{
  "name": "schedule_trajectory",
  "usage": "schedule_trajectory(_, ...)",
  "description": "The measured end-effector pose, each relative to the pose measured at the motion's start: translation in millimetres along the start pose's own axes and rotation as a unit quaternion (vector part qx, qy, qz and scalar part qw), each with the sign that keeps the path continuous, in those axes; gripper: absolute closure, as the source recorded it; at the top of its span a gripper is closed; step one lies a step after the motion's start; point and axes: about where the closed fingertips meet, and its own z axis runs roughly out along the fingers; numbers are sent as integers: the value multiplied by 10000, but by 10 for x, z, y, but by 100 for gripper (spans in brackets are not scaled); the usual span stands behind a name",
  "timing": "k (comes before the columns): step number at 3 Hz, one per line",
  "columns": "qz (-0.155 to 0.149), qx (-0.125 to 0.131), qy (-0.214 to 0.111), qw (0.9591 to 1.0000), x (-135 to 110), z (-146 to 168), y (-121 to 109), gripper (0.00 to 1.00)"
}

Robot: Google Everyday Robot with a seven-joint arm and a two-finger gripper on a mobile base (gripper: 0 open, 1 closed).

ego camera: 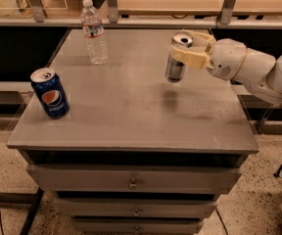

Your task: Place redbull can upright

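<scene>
The redbull can [176,62] is slim, silver and blue, with its open top up. It hangs nearly upright above the right part of the grey table top [131,106], its shadow below it. My gripper [189,47] comes in from the right on a white arm and is shut on the can's upper part, one cream finger [190,58] across its front.
A wider dark blue Pepsi can [50,93] stands at the table's left front. A clear water bottle [94,32] stands at the back left. The table has drawers below its front edge. A shelf and posts run behind it.
</scene>
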Motion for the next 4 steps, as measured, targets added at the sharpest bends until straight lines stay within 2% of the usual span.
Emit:
schedule_trajectory(1, -234, -142, 20, 9996, 74, 1, -13, 100)
schedule_trajectory(2, -423, -297, 226, 9984, 59, -25, 14, 83)
schedule_trajectory(3, -446, -404, 512, 9969, 107, -103, 43, 60)
schedule_trajectory(4, -184, -401, 654, 9969, 179, -221, 69, 36)
